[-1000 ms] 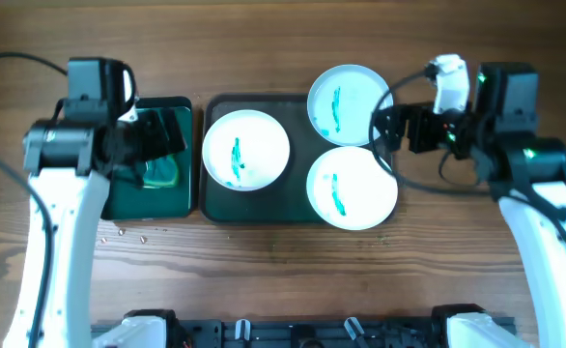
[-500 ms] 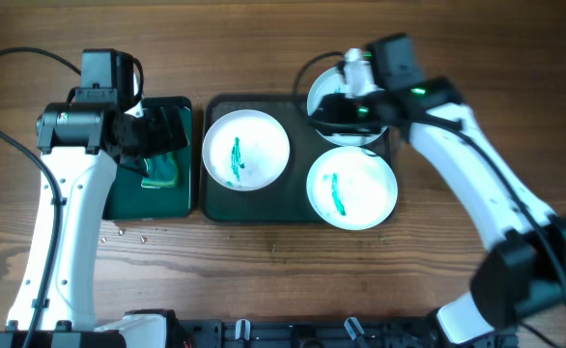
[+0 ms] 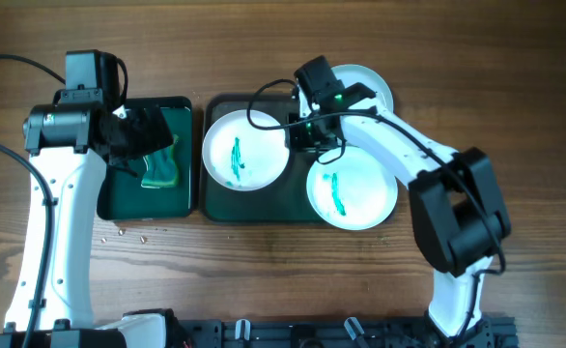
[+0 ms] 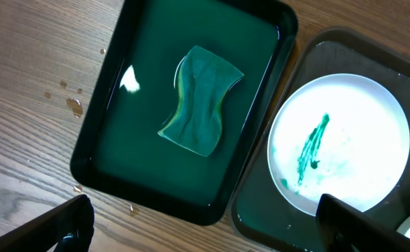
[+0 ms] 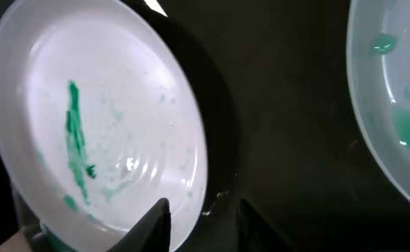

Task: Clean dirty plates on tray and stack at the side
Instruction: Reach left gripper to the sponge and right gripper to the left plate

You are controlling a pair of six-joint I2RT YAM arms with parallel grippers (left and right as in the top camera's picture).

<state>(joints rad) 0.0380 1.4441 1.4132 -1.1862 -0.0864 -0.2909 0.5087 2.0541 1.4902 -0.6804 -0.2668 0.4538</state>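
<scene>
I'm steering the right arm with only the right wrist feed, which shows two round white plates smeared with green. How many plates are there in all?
Observer: Three. The left plate and the front right plate sit in the large dark grey rectangular tray. A third, the back right plate, is mostly hidden under your arm.
Operator: Where is the sponge?
Observer: The green wavy sponge lies in the smaller black-rimmed green tray, just left of the large one.
Operator: Is the left arm holding it?
Observer: No. The left gripper hangs above that small tray with its jaws wide open and empty.
</scene>
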